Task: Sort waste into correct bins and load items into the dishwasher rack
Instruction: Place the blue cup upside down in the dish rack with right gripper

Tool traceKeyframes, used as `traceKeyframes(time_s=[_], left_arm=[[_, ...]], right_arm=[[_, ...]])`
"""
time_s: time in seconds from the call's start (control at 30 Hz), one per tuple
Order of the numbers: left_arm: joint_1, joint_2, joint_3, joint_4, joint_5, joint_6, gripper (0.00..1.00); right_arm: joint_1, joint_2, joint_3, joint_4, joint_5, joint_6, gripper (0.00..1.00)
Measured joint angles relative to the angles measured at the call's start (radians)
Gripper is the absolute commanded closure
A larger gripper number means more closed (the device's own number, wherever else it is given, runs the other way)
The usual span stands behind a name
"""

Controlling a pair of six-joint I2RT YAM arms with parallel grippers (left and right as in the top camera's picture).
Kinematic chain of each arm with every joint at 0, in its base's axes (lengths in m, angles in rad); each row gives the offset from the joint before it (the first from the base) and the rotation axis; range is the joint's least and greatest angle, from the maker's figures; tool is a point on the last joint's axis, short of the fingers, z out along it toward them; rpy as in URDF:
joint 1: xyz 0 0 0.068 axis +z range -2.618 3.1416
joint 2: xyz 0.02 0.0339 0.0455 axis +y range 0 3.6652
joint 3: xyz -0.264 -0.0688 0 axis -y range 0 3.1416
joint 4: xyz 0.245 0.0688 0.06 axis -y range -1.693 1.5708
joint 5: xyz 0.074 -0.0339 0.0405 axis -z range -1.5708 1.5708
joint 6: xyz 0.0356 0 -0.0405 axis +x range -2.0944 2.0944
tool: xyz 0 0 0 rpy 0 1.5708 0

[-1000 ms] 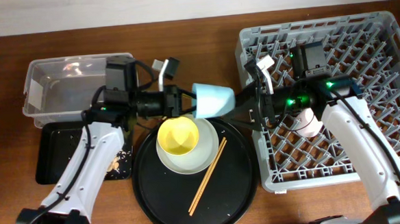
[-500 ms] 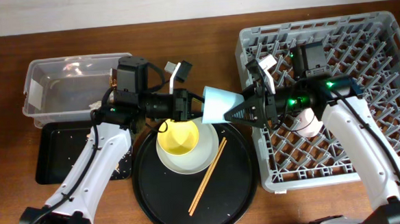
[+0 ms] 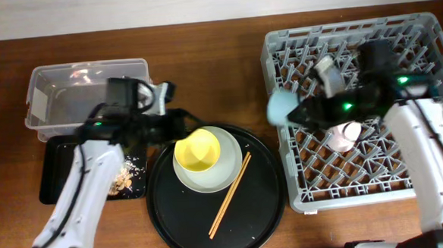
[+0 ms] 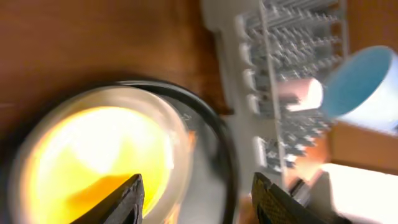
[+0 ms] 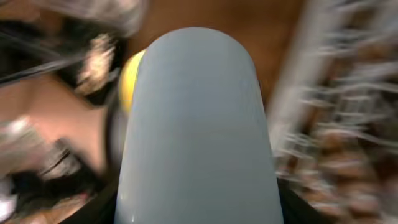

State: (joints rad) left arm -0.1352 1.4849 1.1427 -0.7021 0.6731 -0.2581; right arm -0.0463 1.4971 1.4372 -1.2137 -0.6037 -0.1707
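The right gripper (image 3: 303,112) clamps the light-blue smooth plastic cup (image 3: 280,106), probably light, stiff and slippery, by its wall; the left gripper (image 4: 198,198) gapes empty.

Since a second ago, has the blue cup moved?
Yes. The blue cup has shifted right and now hangs over the left wall of the rack, held by the right gripper.

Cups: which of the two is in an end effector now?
The light blue cup, held by the right end effector; the pink cup rests in the dishwasher rack.
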Motion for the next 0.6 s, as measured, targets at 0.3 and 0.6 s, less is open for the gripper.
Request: traceKeyframes(time_s=[0.3,0.6], left_arm=[[0.037,-0.129,0.0,-0.125,-0.182,0.057,0.45],[0.037,-0.129,0.0,-0.14,-0.192,0.057,0.45]], right_arm=[[-0.053,0.137,0.346,-0.215,0.555,0.213,0.63],[-0.084,0.483,0.458,-0.211,0.623,0.247,0.29]])
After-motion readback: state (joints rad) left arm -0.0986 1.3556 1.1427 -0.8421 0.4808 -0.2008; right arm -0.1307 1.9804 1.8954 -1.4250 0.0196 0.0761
